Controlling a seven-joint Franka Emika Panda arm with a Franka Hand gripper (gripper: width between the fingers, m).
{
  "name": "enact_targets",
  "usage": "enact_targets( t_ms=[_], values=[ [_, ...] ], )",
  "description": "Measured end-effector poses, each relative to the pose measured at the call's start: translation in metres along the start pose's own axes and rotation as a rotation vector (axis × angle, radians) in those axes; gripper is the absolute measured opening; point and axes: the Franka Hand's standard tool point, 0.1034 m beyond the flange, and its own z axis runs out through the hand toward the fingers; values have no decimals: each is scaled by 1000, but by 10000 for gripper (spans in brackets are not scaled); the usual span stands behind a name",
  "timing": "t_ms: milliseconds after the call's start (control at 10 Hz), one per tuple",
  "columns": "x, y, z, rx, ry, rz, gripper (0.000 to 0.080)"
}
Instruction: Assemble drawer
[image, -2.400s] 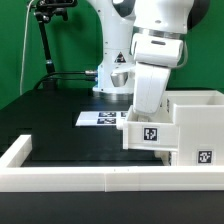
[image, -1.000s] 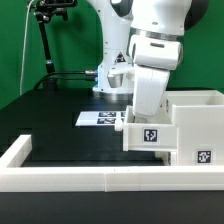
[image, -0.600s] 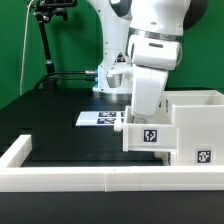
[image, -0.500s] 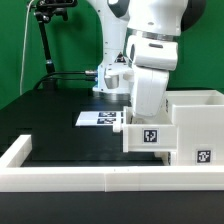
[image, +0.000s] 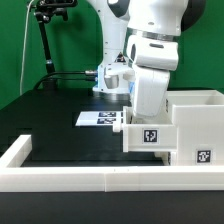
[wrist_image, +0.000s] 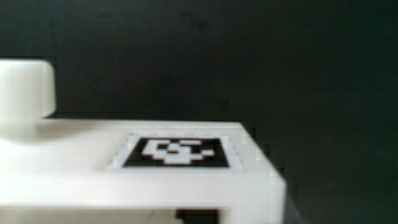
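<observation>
A small white drawer tray (image: 150, 133) with a square marker tag on its front stands against the tall hollow white box (image: 197, 128) on the exterior view's right. My gripper (image: 142, 116) comes down onto the tray's top from above. Its fingers are hidden behind the hand and the tray, so I cannot tell whether they grip. In the wrist view the tray (wrist_image: 107, 180) fills the lower part of the picture, close up. It shows a tag (wrist_image: 182, 152) on its flat face and a round white knob (wrist_image: 23, 92) at one side. A second, closed tray is in view below the first.
The marker board (image: 98, 118) lies flat on the black table behind the tray. A low white wall (image: 70, 180) edges the table's front and the exterior view's left side. A black camera stand (image: 46, 40) rises at the back left.
The hand above the tray has shifted very slightly toward the exterior view's left. The tray and the box have shifted slightly too.
</observation>
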Motion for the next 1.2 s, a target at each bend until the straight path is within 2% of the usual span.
enact_targets(
  t_ms=[700,1200],
  values=[
    [-1,0,-1,9,-10,-35,45],
    [-5,2,2,3,-7,-38,45]
  ],
)
